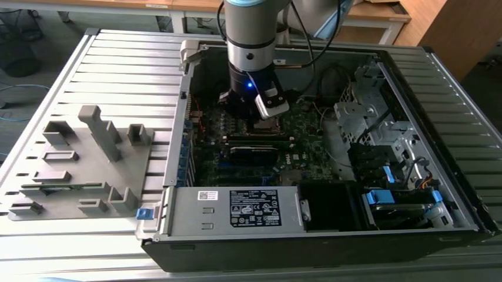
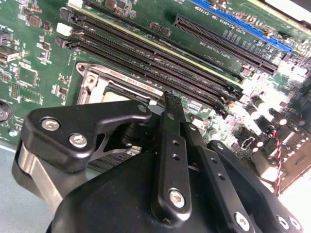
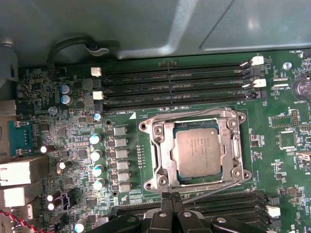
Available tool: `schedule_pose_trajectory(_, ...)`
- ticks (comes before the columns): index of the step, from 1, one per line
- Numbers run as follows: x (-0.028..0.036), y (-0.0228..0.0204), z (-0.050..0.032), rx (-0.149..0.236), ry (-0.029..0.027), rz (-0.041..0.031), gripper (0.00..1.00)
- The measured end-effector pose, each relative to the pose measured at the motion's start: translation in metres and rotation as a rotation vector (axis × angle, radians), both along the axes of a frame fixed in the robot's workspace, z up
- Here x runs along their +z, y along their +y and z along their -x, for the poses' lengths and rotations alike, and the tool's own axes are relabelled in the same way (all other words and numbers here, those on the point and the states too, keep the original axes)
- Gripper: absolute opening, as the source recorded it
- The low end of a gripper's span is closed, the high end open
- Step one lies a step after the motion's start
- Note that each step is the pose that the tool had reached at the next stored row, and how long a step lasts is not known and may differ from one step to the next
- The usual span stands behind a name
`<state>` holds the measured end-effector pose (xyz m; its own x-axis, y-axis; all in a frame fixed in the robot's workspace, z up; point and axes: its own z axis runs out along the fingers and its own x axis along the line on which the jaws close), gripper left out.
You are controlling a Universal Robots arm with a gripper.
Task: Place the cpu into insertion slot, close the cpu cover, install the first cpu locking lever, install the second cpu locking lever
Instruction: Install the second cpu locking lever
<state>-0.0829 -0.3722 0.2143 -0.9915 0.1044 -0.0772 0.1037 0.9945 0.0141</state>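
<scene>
Closest in: black metal pincer point(image 3: 172, 200), tips pressed together, nothing held between them. Hangs low over the green circuit board point(image 3: 272, 160), just beside the near edge of the socket.

Just past the tips: thin silver wire locking lever point(image 3: 218, 189), lying slantwise along that edge. Hard to tell if hooked down or loose. Probably stiff and springy, and slippery too, being so thin. Best pushed at its bent end, not in the middle.

Next: thin square silver metal cpu cover point(image 3: 163, 145), lying flat and shut, with a big square window. Looks light and stiff, with sharp edges. Best pressed on its flat frame, never through the window.

Inside the window: small flat square silver-grey cpu point(image 3: 197, 150), lying level in the small square insertion slot point(image 3: 181, 178). Likely light, hard and easy to harm. Safe to hold by the side edges only, with a soft squeeze.

Farther off: long narrow black memory slots point(image 3: 175, 87) with white clips at the ends, side by side.

Farthest: grey metal case wall point(image 3: 146, 24).
</scene>
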Motion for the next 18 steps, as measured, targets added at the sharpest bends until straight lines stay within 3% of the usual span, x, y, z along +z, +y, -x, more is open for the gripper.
schedule_pose_trajectory(18, -0.0100, 0.0000, 0.0091, 0.000, -0.0001, -0.0010, 0.10)
